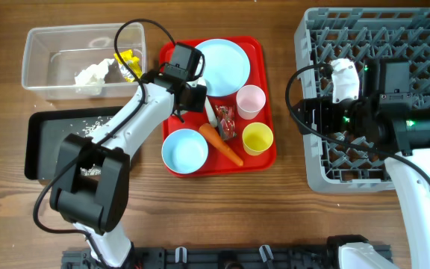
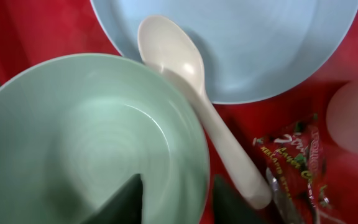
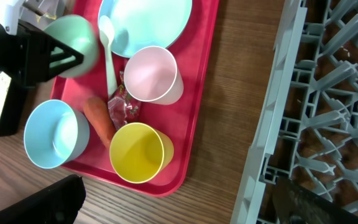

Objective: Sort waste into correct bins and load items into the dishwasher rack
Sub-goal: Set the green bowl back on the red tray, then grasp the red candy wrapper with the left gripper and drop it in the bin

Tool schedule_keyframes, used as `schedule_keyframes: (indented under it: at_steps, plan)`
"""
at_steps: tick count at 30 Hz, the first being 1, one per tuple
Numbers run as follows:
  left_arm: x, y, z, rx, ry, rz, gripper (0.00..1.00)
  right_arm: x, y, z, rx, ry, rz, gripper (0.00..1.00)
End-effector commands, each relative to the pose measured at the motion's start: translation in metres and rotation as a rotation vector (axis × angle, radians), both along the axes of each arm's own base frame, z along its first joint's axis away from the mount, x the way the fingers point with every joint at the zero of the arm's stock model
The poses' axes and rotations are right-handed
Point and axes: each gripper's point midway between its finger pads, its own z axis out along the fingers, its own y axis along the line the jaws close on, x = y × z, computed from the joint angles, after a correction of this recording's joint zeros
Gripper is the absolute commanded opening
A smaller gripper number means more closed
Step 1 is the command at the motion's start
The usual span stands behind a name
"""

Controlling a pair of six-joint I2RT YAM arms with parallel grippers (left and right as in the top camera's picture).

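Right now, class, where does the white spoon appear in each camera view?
Overhead: white spoon, partly hidden, just below the pale blue plate.
Left wrist: centre, diagonal, its bowl overlapping the plate.
Right wrist: upper left, beside the pink cup.
Shared landmark: the pale blue plate.

Tray point(image 1: 216, 167) packed: plate point(image 1: 226, 63), bowl point(image 1: 184, 150), carrot point(image 1: 221, 144), pink cup point(image 1: 250, 101), yellow cup point(image 1: 257, 138); desk point(image 1: 286, 45) strip before rack point(image 1: 319, 30) open.
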Motion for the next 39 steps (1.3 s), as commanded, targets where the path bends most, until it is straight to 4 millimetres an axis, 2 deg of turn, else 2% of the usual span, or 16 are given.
schedule_keyframes:
  at_steps: [1,5,7,11,16,20,23,30,37,39]
  plan:
    - [-0.005,-0.011,0.000,0.011,0.000,-0.022,0.49,0.003,0.000,0.002,-0.015,-0.011,0.015,1.00]
    - [-0.019,-0.040,0.026,-0.014,-0.050,-0.095,0.56,0.003,0.000,0.002,-0.015,-0.011,0.015,1.00]
    - [-0.028,-0.057,0.030,-0.022,-0.060,-0.139,0.60,0.003,0.000,0.002,-0.015,-0.011,0.015,1.00]
    - [-0.040,-0.076,0.016,-0.008,-0.033,-0.189,0.66,0.002,0.000,0.002,-0.014,-0.009,0.015,1.00]
    - [-0.045,-0.082,-0.006,-0.022,0.022,-0.207,0.75,-0.001,0.000,0.000,-0.018,0.005,0.018,1.00]
    - [-0.047,-0.092,-0.020,-0.047,0.049,-0.227,0.77,-0.003,-0.001,-0.004,-0.035,0.008,0.037,1.00]
    - [-0.045,-0.096,-0.029,-0.058,0.056,-0.233,0.76,-0.003,-0.003,-0.011,-0.045,0.021,0.030,1.00]
    - [-0.044,-0.100,-0.031,-0.069,0.050,-0.239,0.69,-0.001,-0.003,-0.018,-0.044,0.038,0.030,1.00]
    - [-0.053,-0.102,-0.058,-0.037,0.108,-0.252,0.68,-0.001,-0.002,-0.018,-0.044,0.038,0.030,1.00]
    - [-0.055,-0.103,-0.061,-0.034,0.112,-0.257,0.58,-0.001,-0.003,-0.018,-0.044,0.038,0.030,1.00]
